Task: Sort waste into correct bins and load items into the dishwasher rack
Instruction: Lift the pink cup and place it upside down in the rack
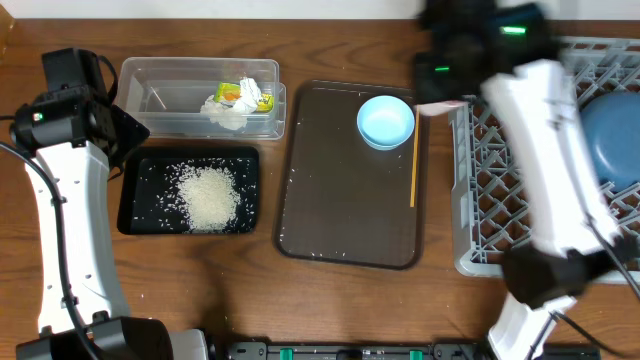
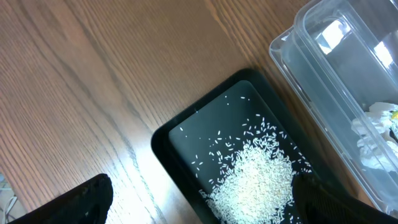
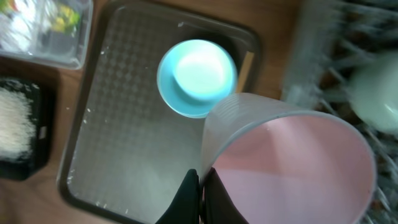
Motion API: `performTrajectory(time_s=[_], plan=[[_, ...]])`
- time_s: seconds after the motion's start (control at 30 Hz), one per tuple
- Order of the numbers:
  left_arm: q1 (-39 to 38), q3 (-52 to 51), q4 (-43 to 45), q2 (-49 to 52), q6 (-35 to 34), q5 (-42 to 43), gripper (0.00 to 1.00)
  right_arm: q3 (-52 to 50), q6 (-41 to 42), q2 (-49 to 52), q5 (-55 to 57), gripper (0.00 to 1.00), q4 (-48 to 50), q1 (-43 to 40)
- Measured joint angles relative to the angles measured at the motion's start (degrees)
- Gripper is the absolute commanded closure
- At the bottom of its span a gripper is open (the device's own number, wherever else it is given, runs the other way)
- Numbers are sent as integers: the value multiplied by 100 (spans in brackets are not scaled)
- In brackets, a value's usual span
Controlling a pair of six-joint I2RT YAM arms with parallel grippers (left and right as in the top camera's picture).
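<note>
My right gripper [image 3: 202, 186] is shut on the rim of the pink cup [image 3: 292, 165] and holds it in the air near the left edge of the grey dishwasher rack [image 1: 480, 150]. The large dark blue bowl [image 1: 612, 135] sits in the rack; a mint-green bowl [image 3: 376, 93] shows blurred in the right wrist view. The small light blue bowl [image 1: 386, 121] and thin orange stick [image 1: 414, 165] lie on the brown tray [image 1: 340, 200]. The rice heap [image 1: 208, 196] lies in the black tray [image 1: 140, 205]. Tissue and the yellow-green wrapper [image 1: 240, 100] lie in the clear tub [image 1: 160, 95]. My left gripper [image 2: 199, 199] is open above the black tray.
Scattered rice grains lie on the brown tray near its front edge [image 1: 320, 250]. The left arm [image 1: 70, 200] stands along the table's left side. The right arm [image 1: 545, 160] reaches over the rack. Bare wood table [image 1: 200, 290] lies in front.
</note>
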Motion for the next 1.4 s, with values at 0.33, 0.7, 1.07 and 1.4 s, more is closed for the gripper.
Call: performTrajectory(time_s=[0.33, 0.7, 1.07, 1.4], plan=[[0, 0, 0, 0, 0, 0, 6, -85, -1038, -837, -2437, 99, -909, -2109], [0, 0, 0, 0, 0, 0, 6, -2083, -2365, -933, -4638, 99, -914, -3340], [0, 0, 0, 0, -2, 0, 6, -4623, -4282, -933, -6487, 99, -855, -4743], [0, 0, -2, 0, 0, 0, 6, -6247, -4809, -933, -7211, 99, 935, -5143]])
